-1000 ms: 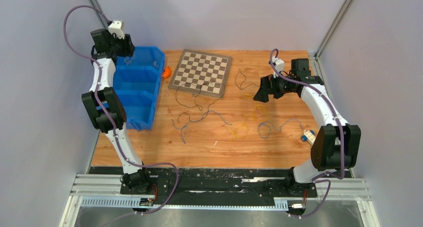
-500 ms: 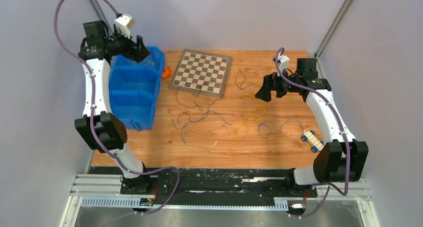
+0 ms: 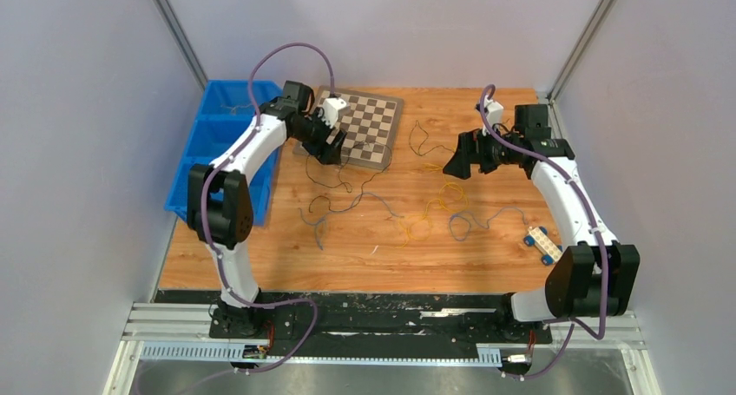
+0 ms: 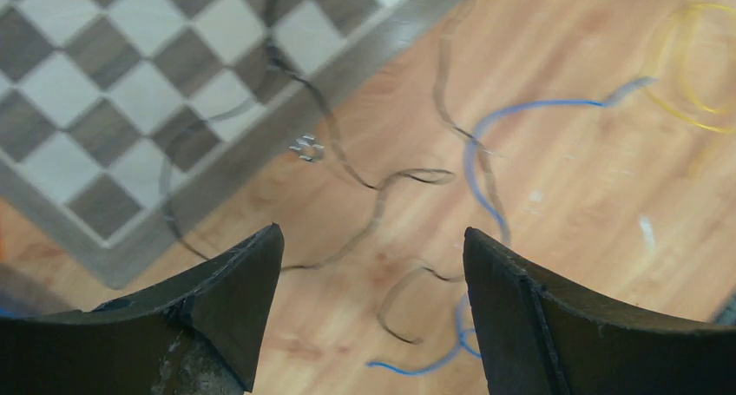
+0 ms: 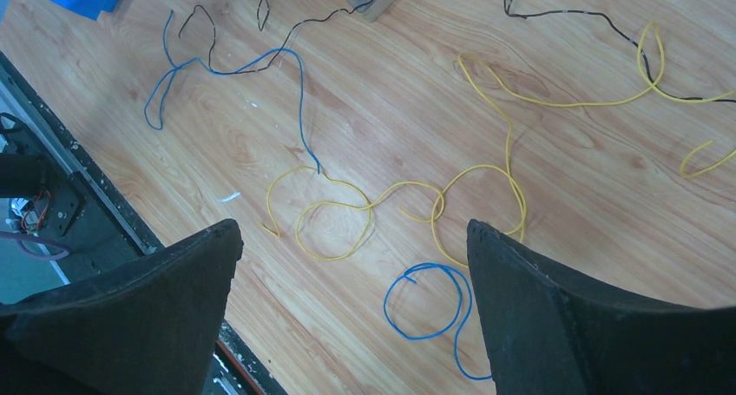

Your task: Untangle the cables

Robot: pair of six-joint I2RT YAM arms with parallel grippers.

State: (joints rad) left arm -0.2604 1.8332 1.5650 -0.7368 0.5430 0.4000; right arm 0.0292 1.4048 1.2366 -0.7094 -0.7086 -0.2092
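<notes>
Cables (image 3: 399,208) spread loose mid-table, still crossing.
Yellow, blue, dark strands on wooden table (image 3: 364,260); one dark strand runs onto chessboard (image 3: 356,121). Left gripper (image 4: 373,234) wide apart, empty, over board edge. Right gripper (image 5: 354,226) wide apart, empty, above yellow loops.

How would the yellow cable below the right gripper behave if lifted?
Probably floppy: the yellow cable lies in loose curls, so it would likely droop. Likely light, being very thin. Its loops cross themselves, so lifting one end may tighten a knot.
</notes>
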